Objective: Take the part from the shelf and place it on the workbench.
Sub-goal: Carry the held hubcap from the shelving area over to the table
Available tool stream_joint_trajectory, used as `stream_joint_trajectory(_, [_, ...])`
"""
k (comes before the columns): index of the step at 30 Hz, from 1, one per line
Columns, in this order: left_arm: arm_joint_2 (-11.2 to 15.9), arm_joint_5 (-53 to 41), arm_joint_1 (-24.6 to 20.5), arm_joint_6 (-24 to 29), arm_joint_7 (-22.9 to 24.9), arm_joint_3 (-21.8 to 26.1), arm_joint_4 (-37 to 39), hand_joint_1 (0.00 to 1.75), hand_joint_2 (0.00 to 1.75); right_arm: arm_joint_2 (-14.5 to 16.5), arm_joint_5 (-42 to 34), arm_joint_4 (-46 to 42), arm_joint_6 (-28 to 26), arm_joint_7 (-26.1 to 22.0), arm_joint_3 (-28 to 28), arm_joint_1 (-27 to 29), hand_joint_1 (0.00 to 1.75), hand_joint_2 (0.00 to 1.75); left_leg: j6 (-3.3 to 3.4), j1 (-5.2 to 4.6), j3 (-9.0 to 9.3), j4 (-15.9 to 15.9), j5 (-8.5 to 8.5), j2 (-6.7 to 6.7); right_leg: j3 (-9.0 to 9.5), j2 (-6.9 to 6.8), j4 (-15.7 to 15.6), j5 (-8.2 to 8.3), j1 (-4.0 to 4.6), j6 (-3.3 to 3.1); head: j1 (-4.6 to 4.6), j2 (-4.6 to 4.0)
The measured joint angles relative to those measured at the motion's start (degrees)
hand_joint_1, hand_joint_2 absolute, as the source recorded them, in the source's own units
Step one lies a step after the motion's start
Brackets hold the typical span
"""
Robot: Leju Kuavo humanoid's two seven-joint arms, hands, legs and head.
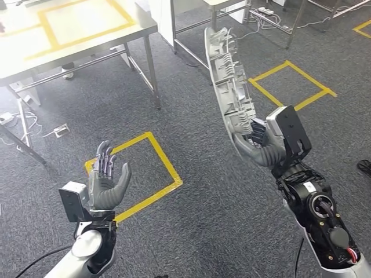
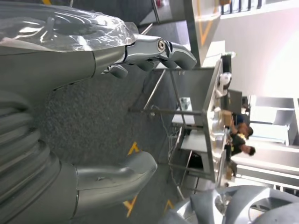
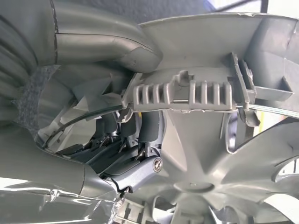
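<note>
Right robot hand (image 1: 258, 142) at about 3 o'clock in the head view, raised above the grey carpet (image 1: 206, 191), fingers wrapped around the lower end of the part (image 1: 227, 87). Thumb pressed on one face, darker fingers (image 3: 119, 135) hooked through an opening on the other, as seen in the right wrist view. Part: a long, curved grey plastic moulding with ribs and clips, held on edge and rising from the grip toward 12 o'clock, clear of any surface. Ribbed bracket (image 3: 183, 95) and fan-like stiffening ridges plain in the right wrist view.

Left robot hand (image 1: 105, 179) at about 8 o'clock, raised palm-up, fingers apart and slightly curled, thumb out to the side, holding nothing. Same spread between thumb (image 2: 116, 179) and fingers (image 2: 159, 51) in the left wrist view.

Tabletop (image 1: 65, 35) at 11 o'clock, pale, marked with a yellow taped rectangle, on metal legs, well apart from the part. Yellow taped square (image 1: 166, 168) on the carpet just beyond the left robot hand; another yellow taped square (image 1: 291, 84) at 2 o'clock behind the part. Cables and a power strip (image 1: 266, 11) on the floor near 1 o'clock. Person (image 2: 241, 137) in the background of the left wrist view, beside a metal-framed table.
</note>
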Motion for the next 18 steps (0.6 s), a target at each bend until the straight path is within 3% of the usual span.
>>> stream_joint_trajectory(2, [0.2,-0.2,0.0,0.0,0.2,0.3,-0.7,0.00,1.75,0.0,0.0,-0.1,0.2,0.1,0.0,-0.1,1.75,1.75,0.78,-0.61,3.42,-6.4,1.79,2.11,0.37,-1.25,0.0,-0.40,0.35,0.52,-0.62,0.00])
stream_joint_trajectory(3, [0.2,-0.2,0.0,0.0,0.4,0.4,-1.0,0.00,1.75,0.0,0.0,-0.1,0.2,0.1,0.0,-0.1,1.75,1.75,1.18,-0.91,3.93,-7.4,1.78,2.39,0.56,-1.90,0.0,-0.56,0.55,0.80,-0.69,0.00])
stream_joint_trajectory(5, [0.4,-0.3,0.3,0.0,0.7,0.5,-1.6,0.00,1.75,0.0,-0.1,-0.1,0.3,0.2,-0.1,-0.3,1.75,1.75,1.94,-0.92,4.00,-7.7,1.77,0.80,0.96,-3.09,-0.2,-0.93,0.64,1.37,-0.59,0.01])
stream_joint_trajectory(6, [0.5,-0.4,0.4,0.0,0.7,0.6,-1.8,0.00,1.75,0.0,-0.2,-0.1,0.4,0.2,-0.1,-0.4,1.75,1.75,2.26,-0.76,4.15,-7.9,1.84,0.03,0.96,-2.50,0.1,-1.41,0.54,1.66,-0.51,0.01])
stream_joint_trajectory(7, [0.5,-0.4,0.5,0.0,0.8,0.7,-2.1,0.00,1.75,-0.1,-0.2,-0.1,0.4,0.2,-0.1,-0.5,1.75,1.75,2.65,-0.54,4.34,-8.1,1.94,-0.68,0.47,-1.07,1.4,-2.39,0.40,1.88,-0.38,0.01])
stream_joint_trajectory(9, [0.5,-0.4,0.5,0.0,0.9,0.8,-2.4,0.00,1.75,-0.1,-0.2,-0.1,0.6,0.2,-0.1,-0.5,1.75,1.75,3.16,-0.30,4.55,-8.3,2.03,-2.08,-2.55,2.73,8.0,-5.72,0.24,2.12,0.39,0.00])
stream_joint_trajectory(11, [0.3,-0.4,0.7,0.0,0.9,0.9,-2.5,0.00,1.75,-0.2,-0.2,-0.1,0.7,0.1,-0.1,-0.6,1.75,1.75,3.40,-0.36,4.57,-8.3,2.00,-3.75,-6.55,4.18,15.8,-8.34,0.31,2.25,1.11,0.00])
stream_joint_trajectory(12, [0.3,-0.4,0.8,0.0,1.0,0.9,-2.5,0.00,1.75,-0.2,-0.2,0.0,0.8,0.2,0.0,-0.6,1.75,1.75,3.43,-0.40,4.59,-8.2,1.98,-4.66,-7.60,4.34,17.4,-8.19,0.36,2.28,1.33,0.00])
stream_joint_trajectory(13, [0.2,-0.4,0.8,0.0,1.0,0.9,-2.5,0.00,1.75,-0.2,-0.2,0.0,0.8,0.2,-0.1,-0.6,1.75,1.75,3.40,-0.40,4.61,-8.1,1.94,-5.61,-7.60,4.47,16.6,-6.85,0.37,2.22,1.54,0.01])
stream_joint_trajectory(14, [0.2,-0.4,0.9,0.0,1.0,0.9,-2.6,0.00,1.75,-0.2,-0.2,0.1,0.8,0.2,-0.1,-0.6,1.75,1.75,3.32,-0.37,4.62,-7.9,1.86,-6.57,-6.51,4.90,13.5,-4.53,0.32,2.11,1.78,0.01])
stream_joint_trajectory(16, [0.1,-0.4,0.9,0.0,1.2,0.9,-2.8,0.00,1.75,-0.2,-0.2,0.1,0.8,0.2,-0.1,-0.6,1.75,1.75,2.98,-0.34,4.47,-7.3,1.64,-8.30,-3.46,7.36,5.7,-0.56,0.00,1.80,2.28,0.01])
stream_joint_trajectory(18, [0.0,-0.5,0.9,0.0,1.3,0.9,-3.0,0.00,1.75,-0.2,-0.2,0.1,0.8,0.1,-0.1,-0.7,1.75,1.75,2.43,-0.23,3.89,-7.0,1.70,-9.77,-1.41,9.19,1.8,0.14,-0.13,1.49,2.42,0.01])
